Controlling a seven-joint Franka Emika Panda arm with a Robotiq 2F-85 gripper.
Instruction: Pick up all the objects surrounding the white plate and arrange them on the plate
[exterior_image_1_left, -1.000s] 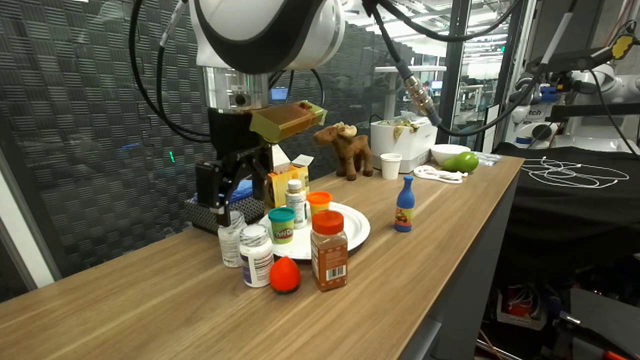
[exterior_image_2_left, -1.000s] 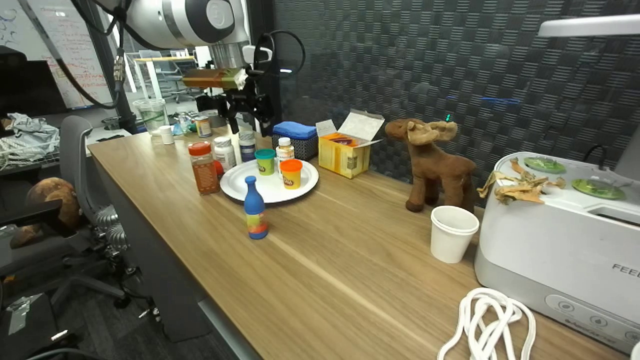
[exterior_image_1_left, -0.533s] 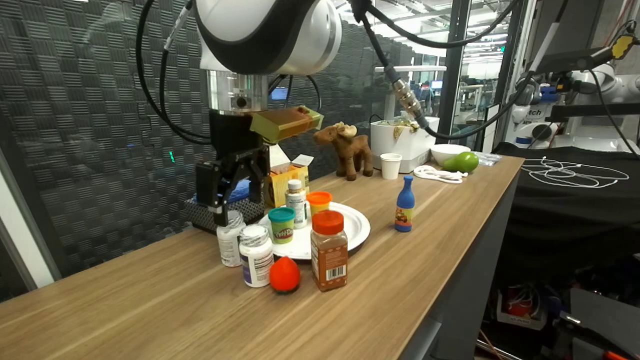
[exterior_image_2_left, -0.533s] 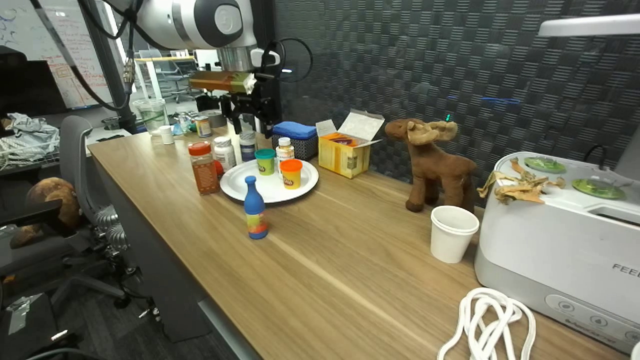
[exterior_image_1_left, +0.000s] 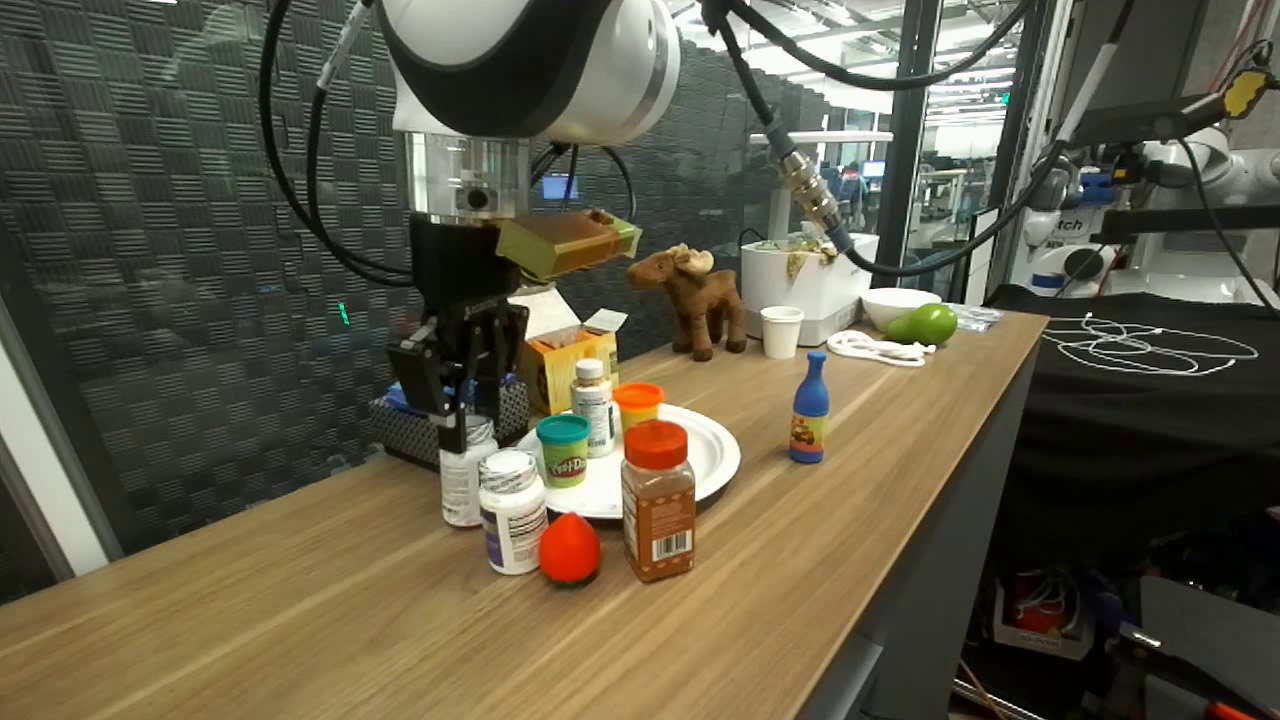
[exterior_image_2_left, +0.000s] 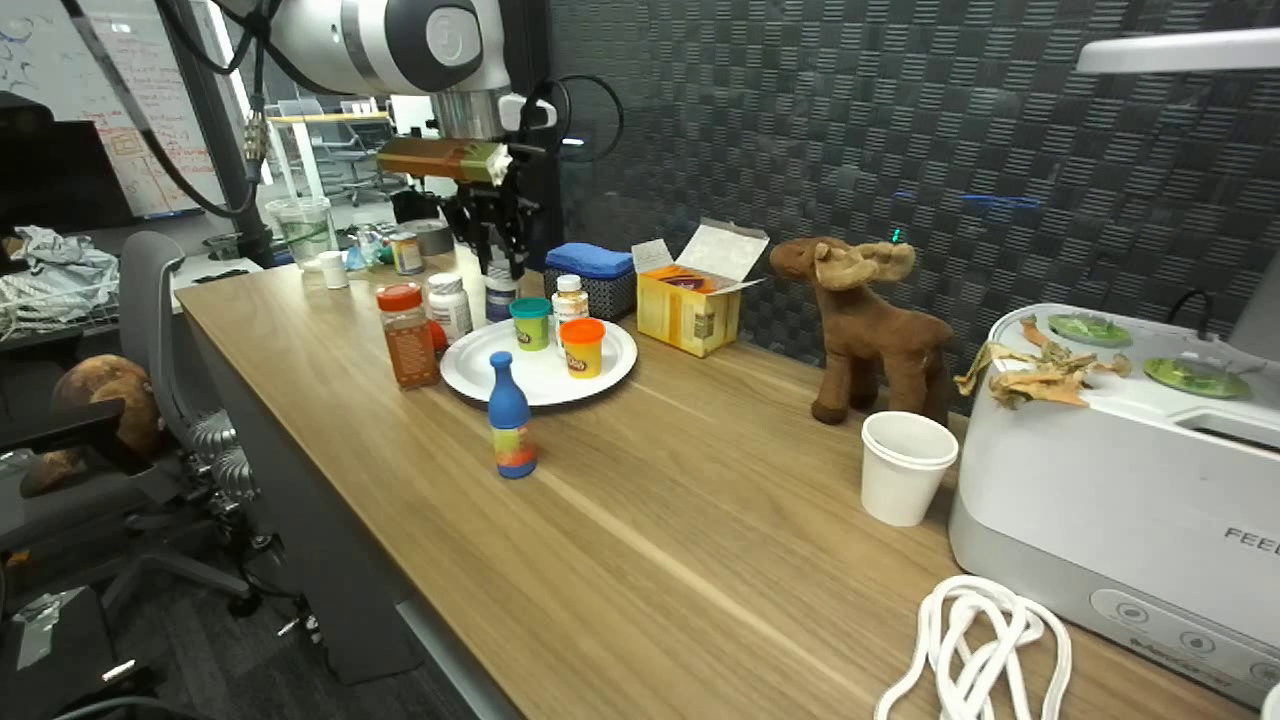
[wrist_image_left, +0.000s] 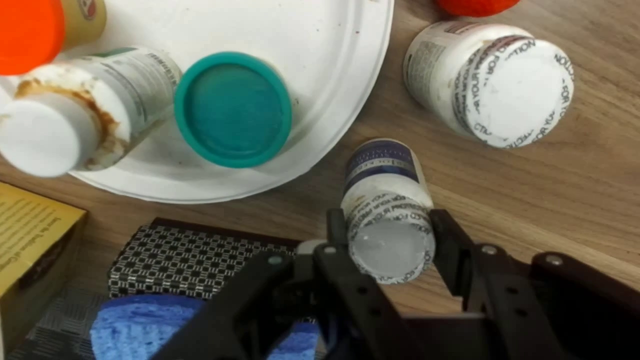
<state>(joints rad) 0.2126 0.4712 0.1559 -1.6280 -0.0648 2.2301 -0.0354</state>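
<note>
Within the last second the gripper (wrist_image_left: 388, 225) has narrowed from a wide stance; its fingers (wrist_image_left: 452, 245) now appear to bear on both sides of the neck of a white pill bottle (wrist_image_left: 382, 175), judged held. That bottle has shifted slightly and stands roughly upright just outside the edge of the white plate (exterior_image_1_left: 715, 452), toward the edge of the surface (exterior_image_1_left: 350, 600) that runs along the dark textured wall (exterior_image_1_left: 200, 300). For the task: grasp apparently made; lift and carry onto the plate outstanding. Also off the plate: second white pill bottle (exterior_image_1_left: 513, 525), red ball (exterior_image_1_left: 570, 550), red-capped jar (exterior_image_1_left: 658, 510), blue bottle (exterior_image_1_left: 809, 410). Unclear: firmness of contact, and whether the held bottle's base has left the surface. In both exterior views the fingers hide part of its top; the wrist view cuts off the red ball.
</note>
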